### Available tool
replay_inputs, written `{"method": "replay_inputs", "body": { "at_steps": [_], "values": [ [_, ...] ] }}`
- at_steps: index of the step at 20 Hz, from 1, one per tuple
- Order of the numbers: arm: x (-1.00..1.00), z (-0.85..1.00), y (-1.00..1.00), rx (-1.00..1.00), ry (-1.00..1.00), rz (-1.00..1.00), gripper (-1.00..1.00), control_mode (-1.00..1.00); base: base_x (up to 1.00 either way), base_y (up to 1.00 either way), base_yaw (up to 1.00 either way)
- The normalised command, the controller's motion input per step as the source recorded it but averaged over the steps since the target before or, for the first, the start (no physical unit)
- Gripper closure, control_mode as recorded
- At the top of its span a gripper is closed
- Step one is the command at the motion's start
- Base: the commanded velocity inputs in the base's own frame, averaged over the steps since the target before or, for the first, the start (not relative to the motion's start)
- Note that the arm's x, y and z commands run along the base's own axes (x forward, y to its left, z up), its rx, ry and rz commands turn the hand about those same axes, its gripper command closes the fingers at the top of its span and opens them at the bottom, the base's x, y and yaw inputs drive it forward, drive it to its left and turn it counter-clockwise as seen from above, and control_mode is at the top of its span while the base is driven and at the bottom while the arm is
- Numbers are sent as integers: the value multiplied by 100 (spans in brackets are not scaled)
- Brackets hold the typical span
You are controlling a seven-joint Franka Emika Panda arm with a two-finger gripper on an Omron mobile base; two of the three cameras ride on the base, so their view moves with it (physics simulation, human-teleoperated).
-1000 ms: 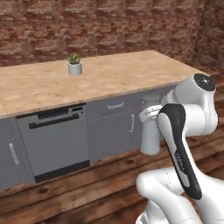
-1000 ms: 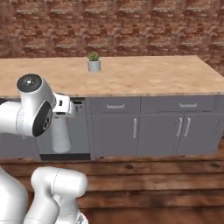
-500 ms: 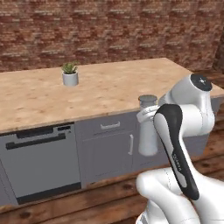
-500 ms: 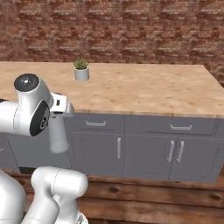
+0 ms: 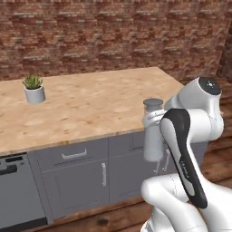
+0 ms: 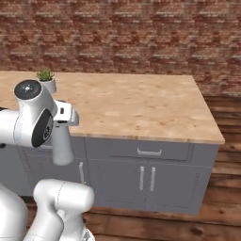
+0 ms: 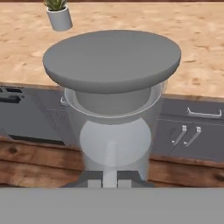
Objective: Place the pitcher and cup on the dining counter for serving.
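Holding one tall grey pitcher with a darker round cap, the gripper hangs before the long light wood-grain dining counter, where one white potted plant stands.

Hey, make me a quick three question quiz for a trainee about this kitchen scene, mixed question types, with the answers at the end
1. True or false: the pitcher already stands on the dining counter.
2. Multiple choice: what sits on the counter near the brick wall? A) a toaster B) a white pot with a green plant C) a bowl of fruit
3. Fill in: in the hand view, the pitcher's top is closed by a round dark grey ____.

Key:
1. False. The gripper holds the pitcher in the air in front of the grey cabinet fronts, short of the counter's edge.
2. B
3. cap
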Motion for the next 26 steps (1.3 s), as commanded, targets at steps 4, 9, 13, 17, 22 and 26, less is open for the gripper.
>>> {"method": "replay_inputs", "body": {
  "at_steps": [4,9,13,17,22,26],
  "values": [
    [0,0,0,0,0,0,100,100,87,-66,2],
    [0,0,0,0,0,0,100,100,88,-39,0],
    [72,10,0,0,-10,0,100,-100,24,-2,0],
    [85,1,0,0,-11,0,100,-100,0,0,0],
    [16,0,1,0,-7,0,100,-100,0,0,0],
    [8,-18,8,1,-10,1,100,-100,0,0,0]
  ]
}}
